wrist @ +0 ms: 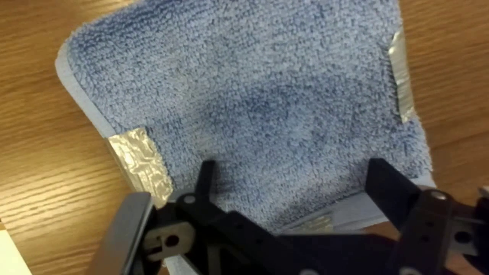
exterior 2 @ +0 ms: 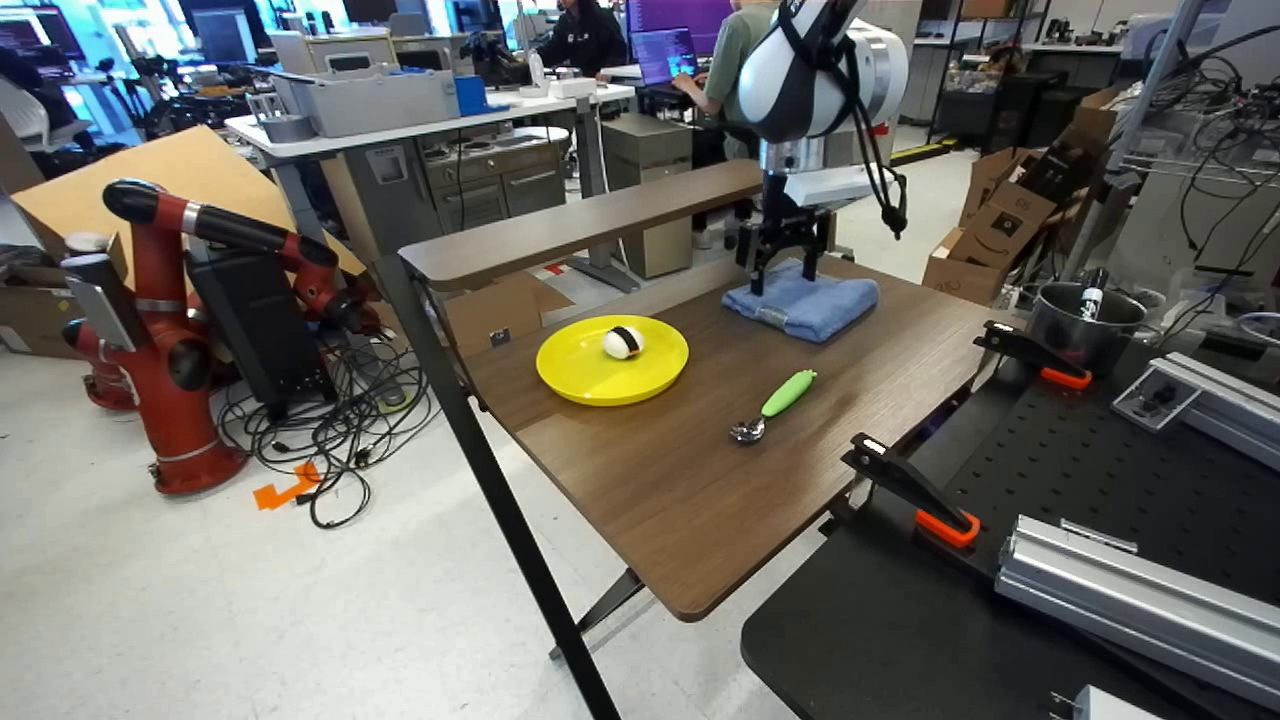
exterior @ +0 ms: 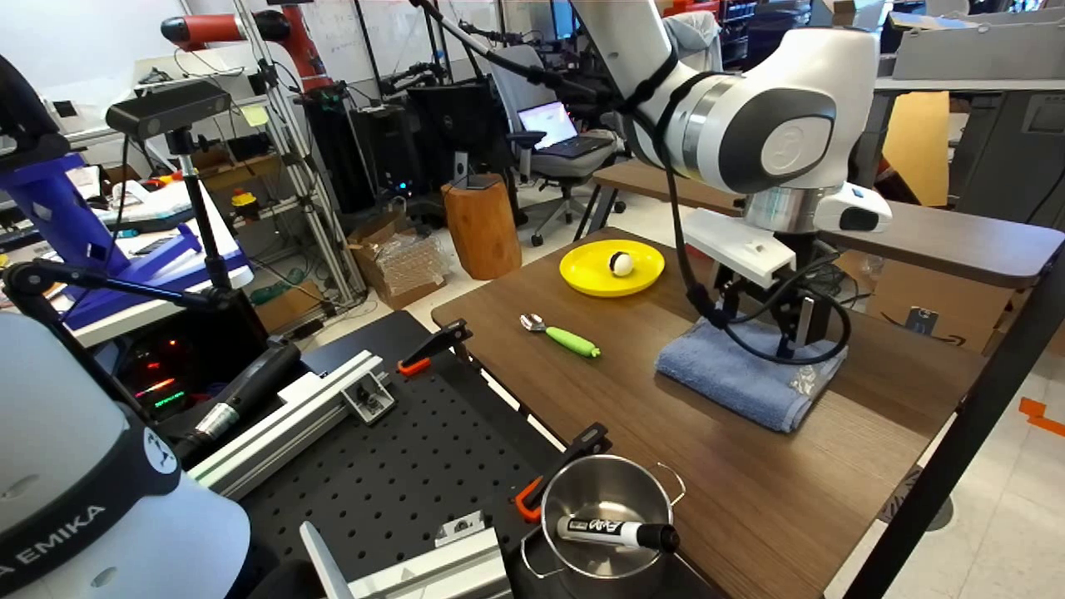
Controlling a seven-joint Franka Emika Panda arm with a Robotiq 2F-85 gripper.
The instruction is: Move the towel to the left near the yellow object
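The towel is a folded blue-grey cloth lying flat on the wooden table, in both exterior views point(exterior: 724, 378) point(exterior 2: 820, 312); it fills much of the wrist view point(wrist: 267, 88), where shiny tape patches show on its edges. The yellow object, a round plate point(exterior: 595, 281), also shows in an exterior view point(exterior 2: 590, 388) and is apart from the towel; a white ball with a dark band rests on it. My gripper point(wrist: 292, 163) is open, pointing down with its fingertips at the towel's top surface; it also shows in an exterior view point(exterior 2: 784, 284). Whether the fingertips press the cloth is unclear.
A spoon with a green handle point(exterior: 572, 341) lies on the table point(exterior: 657, 433) between plate and table edge. A metal pot point(exterior: 606, 466) holding a marker point(exterior: 611, 531) stands at the table's side. Clamps point(exterior 2: 910, 490) grip the edge. A raised wooden shelf point(exterior 2: 600, 222) runs behind.
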